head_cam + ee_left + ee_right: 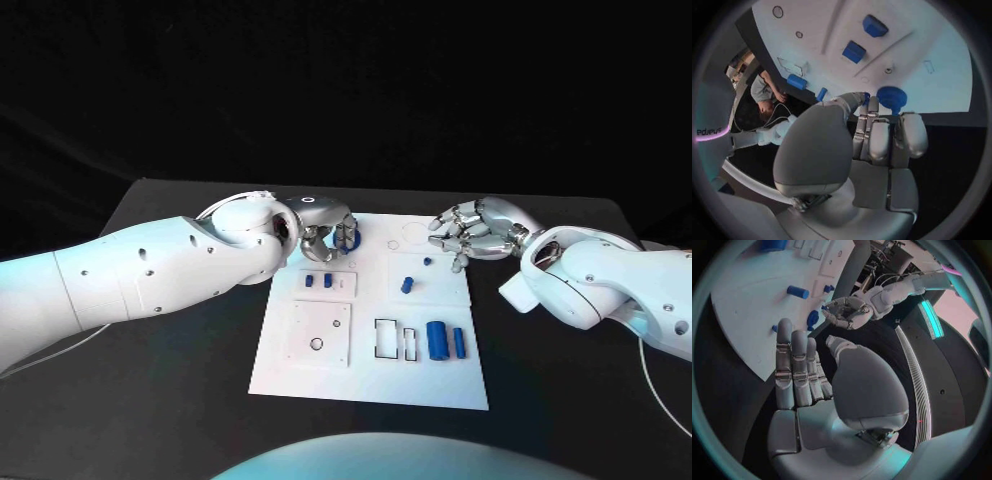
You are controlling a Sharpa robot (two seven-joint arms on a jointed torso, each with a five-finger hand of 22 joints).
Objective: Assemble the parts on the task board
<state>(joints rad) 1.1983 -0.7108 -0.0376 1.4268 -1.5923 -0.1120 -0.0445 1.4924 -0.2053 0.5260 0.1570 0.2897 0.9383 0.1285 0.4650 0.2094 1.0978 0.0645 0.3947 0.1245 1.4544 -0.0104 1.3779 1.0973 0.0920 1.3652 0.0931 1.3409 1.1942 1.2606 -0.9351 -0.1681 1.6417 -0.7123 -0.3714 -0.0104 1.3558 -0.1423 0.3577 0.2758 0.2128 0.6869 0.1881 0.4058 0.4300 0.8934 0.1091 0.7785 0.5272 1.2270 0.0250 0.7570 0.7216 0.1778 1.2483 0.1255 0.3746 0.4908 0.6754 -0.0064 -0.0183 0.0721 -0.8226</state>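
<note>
A: How much room was there around the task board (296,375)?
B: Bare black table (173,370) lay on its left, right and near sides. The white plate was flat and smooth, with rectangular cut-outs.
A: And the left hand (326,232)?
B: It hung over the board's far-left corner, silver fingers (879,145) held together and curled down beside a round blue part (891,96). I could not tell whether it gripped that piece or only touched it.
A: The other parts?
B: Two small blue blocks (323,280) lay just near of that hand, a short blue cylinder (408,285) at mid-board, and two long blue bars (447,342) at the near right.
A: The right hand (476,235)?
B: Above the far-right edge, fingers straight, side by side, holding nothing.
</note>
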